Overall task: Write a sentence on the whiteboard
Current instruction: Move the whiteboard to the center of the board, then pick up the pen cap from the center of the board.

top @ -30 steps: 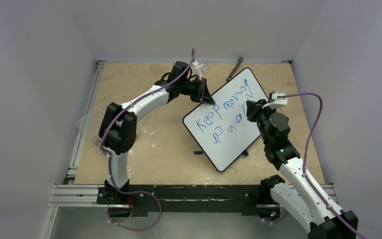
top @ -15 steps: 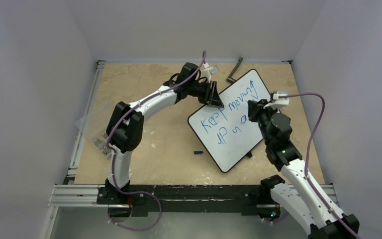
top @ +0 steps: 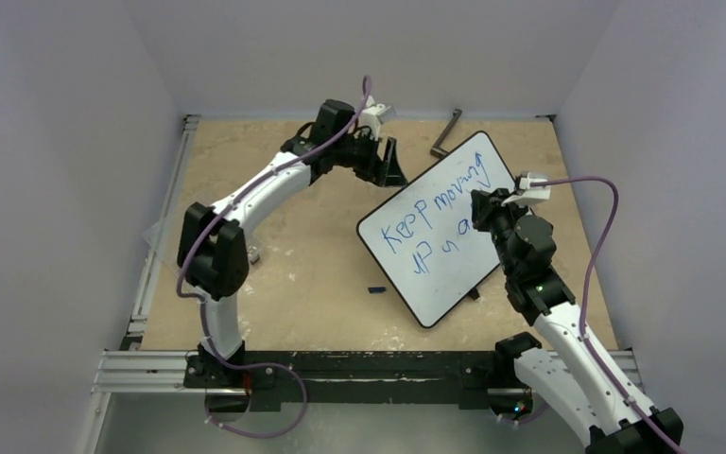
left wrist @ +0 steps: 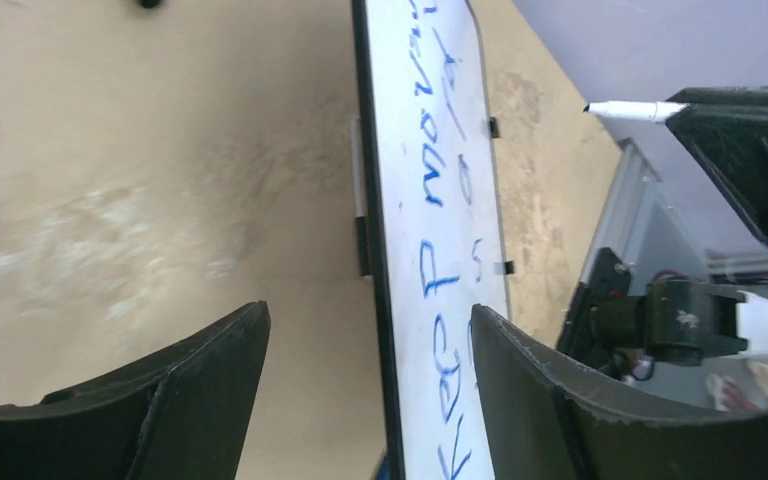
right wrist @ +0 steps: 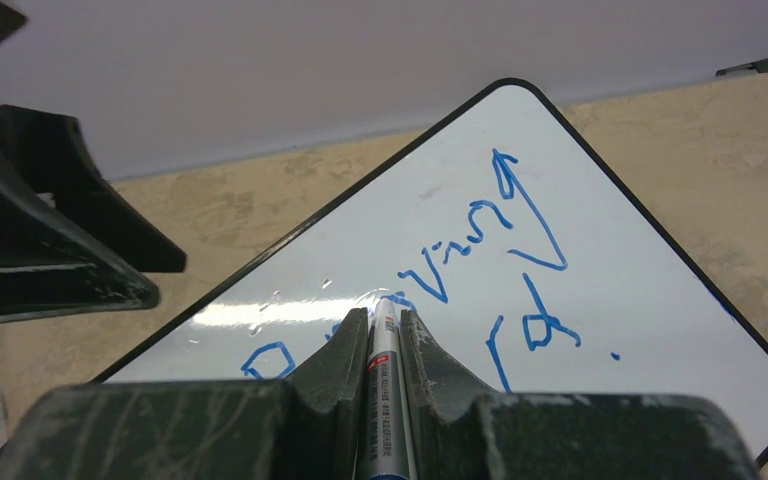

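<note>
Left gripper (top: 389,166) first: its jaws are spread wide and hold nothing. It sits just off the far-left long edge of the whiteboard (top: 438,276). In the left wrist view the black rim runs up between the two fingers (left wrist: 210,390), and I see no contact with it.

A small dark piece (top: 376,288) lies loose on the mottled tan table (top: 284,255), near the board's near-left edge. It's too small to identify, though it may be a cap.

The board is a glossy white rectangle with a thin black rim and rounded corners, propped up off the table and skewed. Its long axis runs from near-left to far-right. The sentence (top: 433,210), in blue marker, follows that axis: "Keep moving" on the first line, with a shorter second line below.

Right gripper (right wrist: 381,318): its jaws are pinched narrow on the marker (right wrist: 384,352), a slim grey barrel pointing nearly level toward the far side.

This is the relation your next move depends on. The tip hangs over the end of the second line, and bare board lies beyond it toward the far-right corner. From here I can't tell whether the tip is touching the surface.

The right arm is the one over the board. With the left open, nothing braces the slick board, so expect it to slide under stroke pressure.
</note>
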